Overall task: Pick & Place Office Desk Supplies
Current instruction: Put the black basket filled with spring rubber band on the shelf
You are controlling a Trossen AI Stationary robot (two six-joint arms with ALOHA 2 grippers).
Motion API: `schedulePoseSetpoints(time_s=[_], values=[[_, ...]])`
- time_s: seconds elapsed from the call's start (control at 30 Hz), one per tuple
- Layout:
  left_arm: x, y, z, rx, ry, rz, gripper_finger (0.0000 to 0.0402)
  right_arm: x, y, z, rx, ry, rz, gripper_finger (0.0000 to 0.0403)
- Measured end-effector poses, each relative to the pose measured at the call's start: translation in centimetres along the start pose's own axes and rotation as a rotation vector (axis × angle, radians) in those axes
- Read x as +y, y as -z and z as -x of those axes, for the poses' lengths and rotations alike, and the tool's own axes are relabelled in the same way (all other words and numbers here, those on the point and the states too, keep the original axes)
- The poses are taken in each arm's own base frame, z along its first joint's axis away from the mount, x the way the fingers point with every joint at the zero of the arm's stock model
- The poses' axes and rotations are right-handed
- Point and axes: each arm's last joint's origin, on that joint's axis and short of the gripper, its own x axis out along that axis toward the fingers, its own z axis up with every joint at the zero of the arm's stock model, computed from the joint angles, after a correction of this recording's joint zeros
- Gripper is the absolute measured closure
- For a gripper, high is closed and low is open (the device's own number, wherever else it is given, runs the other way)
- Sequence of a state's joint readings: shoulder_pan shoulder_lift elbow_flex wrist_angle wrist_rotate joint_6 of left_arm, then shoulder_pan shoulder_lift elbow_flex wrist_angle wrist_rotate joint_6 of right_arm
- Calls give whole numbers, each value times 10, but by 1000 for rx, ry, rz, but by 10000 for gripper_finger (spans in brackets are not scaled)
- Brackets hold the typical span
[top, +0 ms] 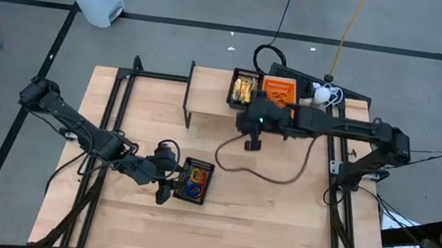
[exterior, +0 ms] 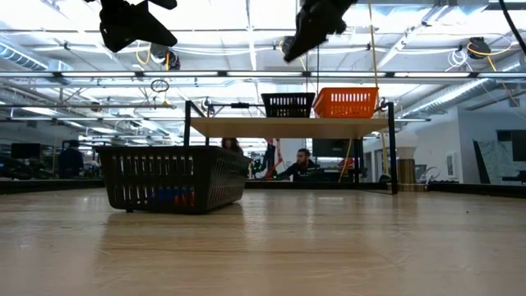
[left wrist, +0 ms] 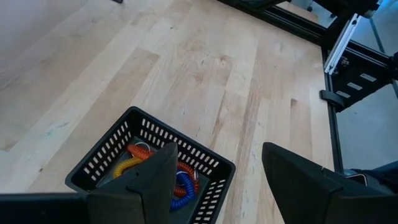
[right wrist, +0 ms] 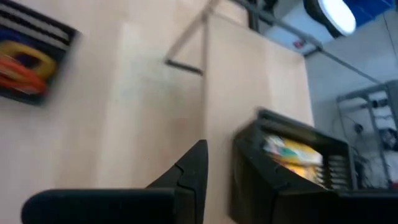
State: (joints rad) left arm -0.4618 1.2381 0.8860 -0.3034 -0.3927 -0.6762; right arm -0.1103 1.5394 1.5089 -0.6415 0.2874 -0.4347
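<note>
Right wrist view blurred; yellow pieces [right wrist: 292, 152] indistinct.
</note>
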Motion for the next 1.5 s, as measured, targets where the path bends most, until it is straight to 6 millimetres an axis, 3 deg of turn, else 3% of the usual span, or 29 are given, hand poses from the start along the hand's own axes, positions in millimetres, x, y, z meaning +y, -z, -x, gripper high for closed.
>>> schedulePoseSetpoints(time_s=[0.13,0.27,0.37,0.5,0.73,0.9,1.03,1.2,1.5], values=[[0,0,0,0,0,0,165,28,-14,17,-96,-137,-29,334],[0,0,0,-2,0,-11,165,69,-27,29,-168,-387,-60,334],[0,-1,0,-3,-1,-14,165,102,-36,31,-188,-480,-45,334],[0,-1,0,-3,-1,-38,165,143,-37,28,-247,-530,19,334],[0,-1,0,0,15,-189,165,186,-19,19,-301,-412,63,334],[4,1,-9,52,8,-188,165,191,-6,22,-234,-109,74,334],[12,17,-36,202,-50,-250,165,188,-1,31,-204,154,64,334],[18,37,-69,395,-5,-242,165,181,1,59,-204,496,0,334],[16,45,-91,535,26,-250,165,174,7,104,-329,481,-147,334]])
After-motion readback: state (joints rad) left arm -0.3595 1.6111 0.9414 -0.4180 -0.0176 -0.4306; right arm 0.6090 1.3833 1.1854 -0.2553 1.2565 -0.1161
